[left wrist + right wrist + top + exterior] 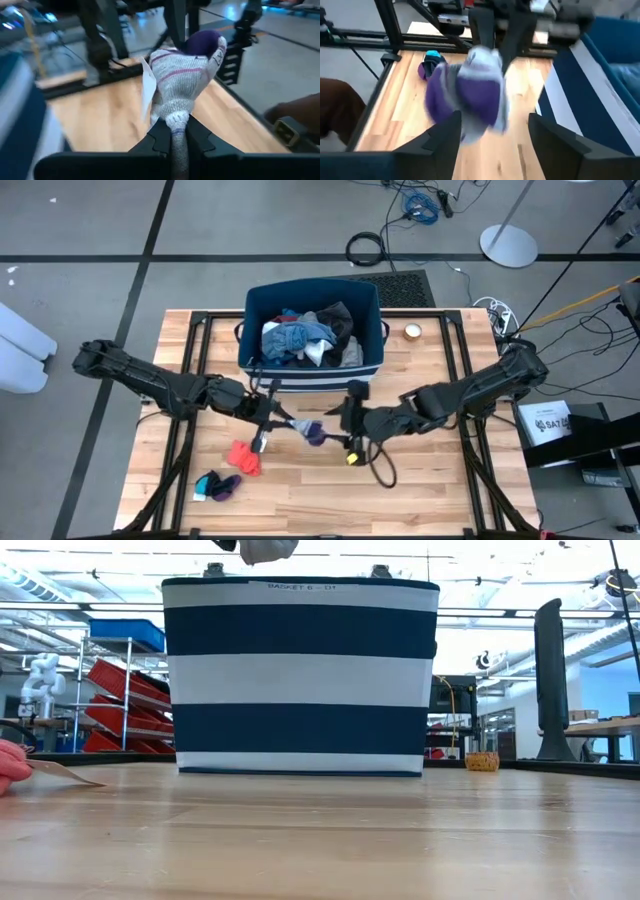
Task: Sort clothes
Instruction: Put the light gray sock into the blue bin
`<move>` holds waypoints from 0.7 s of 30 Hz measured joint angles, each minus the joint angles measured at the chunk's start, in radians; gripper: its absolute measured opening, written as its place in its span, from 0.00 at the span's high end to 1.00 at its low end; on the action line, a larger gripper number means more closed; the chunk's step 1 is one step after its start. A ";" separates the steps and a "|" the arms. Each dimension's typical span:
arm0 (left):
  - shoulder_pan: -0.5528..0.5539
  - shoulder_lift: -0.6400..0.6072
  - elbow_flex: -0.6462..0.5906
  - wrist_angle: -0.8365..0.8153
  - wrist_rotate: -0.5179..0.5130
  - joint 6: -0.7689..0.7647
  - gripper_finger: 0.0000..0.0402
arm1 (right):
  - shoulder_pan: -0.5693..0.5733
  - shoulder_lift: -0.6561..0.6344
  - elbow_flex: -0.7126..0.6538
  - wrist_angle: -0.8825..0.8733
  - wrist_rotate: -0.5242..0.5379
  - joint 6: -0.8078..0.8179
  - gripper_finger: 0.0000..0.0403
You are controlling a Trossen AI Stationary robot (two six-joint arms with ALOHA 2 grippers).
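My left gripper [268, 416] sits just in front of the bin [262, 369], pinched tight on a grey sock [303, 427] with a purple toe; in my left wrist view the fingers [157, 141] clamp the sock's [181, 85] cuff and the rest stands up from them. My right gripper [349, 418] faces it from 3 o'clock, fingers [440, 139] spread wide with the sock [470, 95] just beyond their tips, not gripped. The sock spans the gap between my two grippers, above the table [430, 480].

At 7 o'clock of the left gripper a red sock [243, 456] lies on the wood, and farther out the same way a teal and purple pair [217, 485]. The bin at 12 o'clock is heaped with clothes [300, 337] in blue, white and dark grey. A small round thing [413, 332] lies at the bin's 3 o'clock. Low down, the striped bin [300, 675] stands in the middle of the view.
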 joint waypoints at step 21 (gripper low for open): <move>0.554 0.044 0.448 -0.203 -0.130 0.364 0.95 | 0.066 -0.071 0.000 -0.336 0.162 0.187 0.46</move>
